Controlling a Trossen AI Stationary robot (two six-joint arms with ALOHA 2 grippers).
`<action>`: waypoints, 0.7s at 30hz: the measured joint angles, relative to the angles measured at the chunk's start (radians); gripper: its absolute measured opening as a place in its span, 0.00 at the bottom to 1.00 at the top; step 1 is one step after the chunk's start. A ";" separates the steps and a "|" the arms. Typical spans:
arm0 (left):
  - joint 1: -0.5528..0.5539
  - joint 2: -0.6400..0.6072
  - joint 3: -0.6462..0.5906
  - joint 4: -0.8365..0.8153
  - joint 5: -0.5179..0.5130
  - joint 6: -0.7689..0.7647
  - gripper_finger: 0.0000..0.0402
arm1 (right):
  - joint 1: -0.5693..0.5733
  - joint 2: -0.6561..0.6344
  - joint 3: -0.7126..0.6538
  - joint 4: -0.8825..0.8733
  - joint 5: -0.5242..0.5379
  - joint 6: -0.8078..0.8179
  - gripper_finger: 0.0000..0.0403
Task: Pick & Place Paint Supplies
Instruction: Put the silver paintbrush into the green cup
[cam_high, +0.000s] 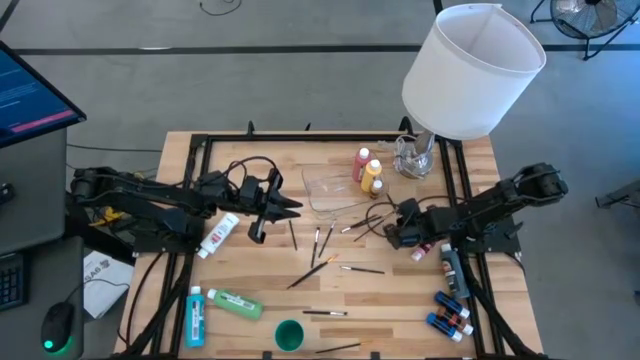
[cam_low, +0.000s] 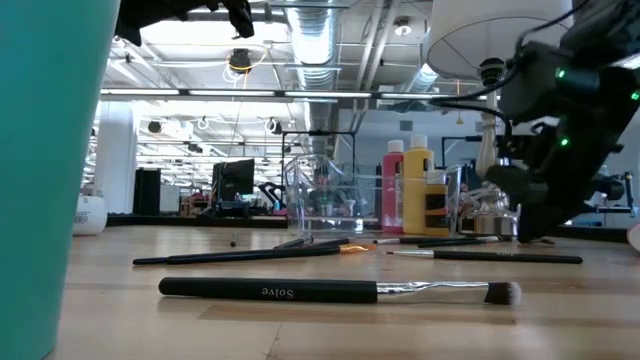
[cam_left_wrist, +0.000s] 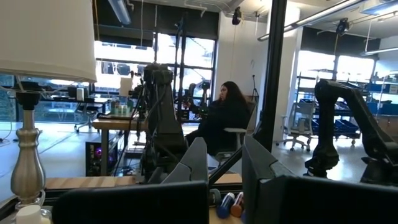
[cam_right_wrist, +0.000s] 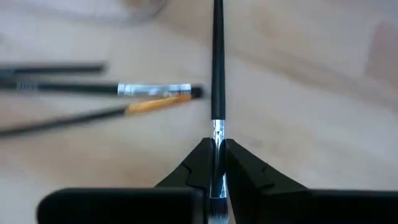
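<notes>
Right gripper (cam_right_wrist: 216, 163) low over the bench (cam_right_wrist: 311, 93), fingers (cam_right_wrist: 249, 171) pinching a brush (cam_right_wrist: 217, 62) at its ferrule. Brush long axis runs straight ahead from between the fingers, handle leading, bristles back between them. Two other brushes (cam_right_wrist: 149, 93) lie crosswise just beside. Left gripper (cam_high: 268, 205) raised, well apart, fingers pressed together, holding nothing.

Right gripper (cam_right_wrist: 217, 163) sitting low at table's (cam_high: 400, 310) right-centre, fingers closing around brush (cam_right_wrist: 217, 74) at its ferrule, handle lying on wood ahead of it. Two more brushes (cam_right_wrist: 143, 99) lying crosswise just beside that handle. Clear tray (cam_high: 335, 190) sitting behind brush scatter, three bottles (cam_high: 367, 171) standing at its right, lamp (cam_high: 470, 75) standing right of those. Left gripper (cam_high: 283, 208) hanging left of tray, raised off table. Bottle cluster (cam_high: 450, 312) lying near front right corner. Cup (cam_high: 289, 335) standing at front edge.
</notes>
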 joint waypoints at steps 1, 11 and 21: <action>-0.002 0.000 0.000 0.001 0.000 0.000 0.00 | 0.012 0.000 0.010 -0.012 -0.017 0.005 0.09; -0.007 0.000 0.000 0.010 0.000 0.000 0.00 | 0.115 -0.002 0.025 -0.004 -0.083 0.040 0.06; -0.007 0.000 0.000 0.013 0.000 0.000 0.00 | 0.195 -0.003 0.038 0.055 -0.135 0.039 0.16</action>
